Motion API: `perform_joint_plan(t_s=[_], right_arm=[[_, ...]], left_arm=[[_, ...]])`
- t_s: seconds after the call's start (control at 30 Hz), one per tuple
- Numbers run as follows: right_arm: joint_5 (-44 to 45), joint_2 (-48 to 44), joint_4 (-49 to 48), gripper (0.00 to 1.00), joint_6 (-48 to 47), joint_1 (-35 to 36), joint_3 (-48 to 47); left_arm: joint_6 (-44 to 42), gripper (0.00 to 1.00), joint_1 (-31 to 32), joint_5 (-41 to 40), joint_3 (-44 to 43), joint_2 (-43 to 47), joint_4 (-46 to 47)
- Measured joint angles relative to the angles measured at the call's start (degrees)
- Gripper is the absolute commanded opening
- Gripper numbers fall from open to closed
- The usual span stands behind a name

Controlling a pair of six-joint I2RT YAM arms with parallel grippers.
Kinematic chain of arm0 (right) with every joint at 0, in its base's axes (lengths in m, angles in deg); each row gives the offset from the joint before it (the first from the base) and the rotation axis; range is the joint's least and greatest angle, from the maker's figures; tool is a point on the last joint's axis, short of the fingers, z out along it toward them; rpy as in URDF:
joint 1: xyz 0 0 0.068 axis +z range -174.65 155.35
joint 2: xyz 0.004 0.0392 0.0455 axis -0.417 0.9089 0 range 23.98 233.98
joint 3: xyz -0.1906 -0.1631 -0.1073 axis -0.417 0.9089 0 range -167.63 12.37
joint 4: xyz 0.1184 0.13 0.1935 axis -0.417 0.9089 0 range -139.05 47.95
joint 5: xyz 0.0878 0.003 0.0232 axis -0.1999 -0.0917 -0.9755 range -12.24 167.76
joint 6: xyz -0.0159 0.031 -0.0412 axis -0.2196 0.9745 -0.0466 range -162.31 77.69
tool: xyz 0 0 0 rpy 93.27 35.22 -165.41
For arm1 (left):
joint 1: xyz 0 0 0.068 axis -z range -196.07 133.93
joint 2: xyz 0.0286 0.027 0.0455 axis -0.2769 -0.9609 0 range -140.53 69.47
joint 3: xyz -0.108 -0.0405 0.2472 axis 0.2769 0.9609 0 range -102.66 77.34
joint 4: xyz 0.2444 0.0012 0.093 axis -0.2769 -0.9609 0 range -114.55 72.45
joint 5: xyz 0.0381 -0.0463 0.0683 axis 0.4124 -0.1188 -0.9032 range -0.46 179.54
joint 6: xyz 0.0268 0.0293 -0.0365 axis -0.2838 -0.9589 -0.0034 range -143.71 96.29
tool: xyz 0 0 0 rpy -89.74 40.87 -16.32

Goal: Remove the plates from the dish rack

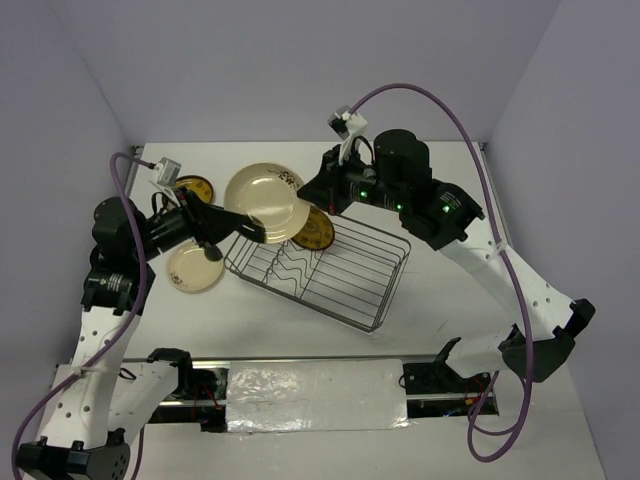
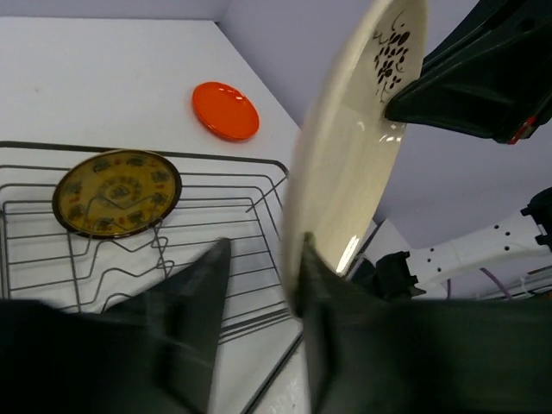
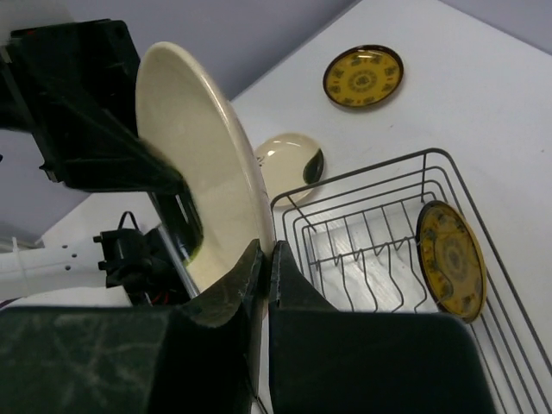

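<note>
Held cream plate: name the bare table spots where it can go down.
Free: the table strip between dish rack and arm bases, and right of the rack. Crowded: left of the rack, yellow plate and small cream plate.

A silvery sheet (image 1: 315,395) lies along the near edge of a white table (image 1: 250,330).

Glossy cream plate (image 1: 265,200), metal-wire dish rack (image 1: 395,290)

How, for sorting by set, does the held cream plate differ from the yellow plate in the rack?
The cream plate is plain with a dark floral mark and a dark green patch; the yellow plate is patterned brown all over. The cream plate is held aloft by the right fingers; the yellow plate stands in the dish rack. Both are round.
</note>
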Motion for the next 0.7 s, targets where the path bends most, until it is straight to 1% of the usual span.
perform_joint_plan(t_s=[0.03, 0.07, 0.1, 0.13, 0.17, 0.2, 0.23, 0.27, 0.33, 0.4, 0.53, 0.6, 0.7], right_arm=[[-0.37, 0.00, -0.33, 0.00, 0.46, 0.00, 0.46], [-0.46, 0.00, -0.63, 0.01, 0.76, 0.00, 1.01], [-1.18, 0.02, -0.79, 0.04, 0.85, 0.00, 1.49], [-1.86, 0.07, -1.05, 0.16, 0.98, -0.02, 2.05], [-2.43, 0.24, -1.64, 0.57, 1.11, -0.13, 2.45], [-3.13, 0.48, -1.97, 0.83, 1.77, -0.26, 2.60], [-4.20, 0.63, -2.01, 1.00, 2.01, -0.44, 2.69], [-4.37, 0.72, -2.03, 1.00, 2.54, -0.50, 2.86], [-3.67, 0.48, -2.73, 1.00, 3.08, -0.92, 3.63], [-2.71, -0.96, -3.96, 1.00, 4.55, -2.64, 6.29], [-1.60, -5.07, -5.07, 1.00, 6.80, -9.42, 13.29], [-1.20, -6.10, -5.05, 1.00, 6.86, -10.91, 14.95], [-1.14, -7.10, -4.98, 1.00, 6.29, -11.08, 16.65]], left_arm=[[0.07, 0.16, 0.17, 0.04, 0.02, -0.35, -0.02], [0.28, 0.07, 0.37, -0.02, -0.02, -0.44, -0.15], [0.48, 0.00, 0.50, -0.79, -0.07, -0.50, -0.46], [1.11, 0.00, 0.50, -1.81, -0.22, -0.55, -0.94], [1.51, 0.00, 0.52, -3.08, -0.26, -0.59, -1.81], [1.73, 0.00, 0.59, -4.04, -0.26, -0.61, -2.54], [1.86, 0.00, 0.68, -6.86, -0.26, -0.50, -3.67], [2.49, 0.00, 0.61, -10.10, -0.26, -0.50, -5.16], [5.07, 0.00, 0.00, -19.74, -0.31, -0.39, -10.21], [8.76, 0.00, -2.51, -29.07, 0.02, 0.13, -16.70], [15.19, 0.00, -13.49, -42.77, 5.51, 5.66, -24.57], [17.09, 0.01, -16.85, -46.90, 7.58, 7.63, -27.56], [19.63, 0.04, -18.86, -50.53, 10.67, 8.33, -27.63]])
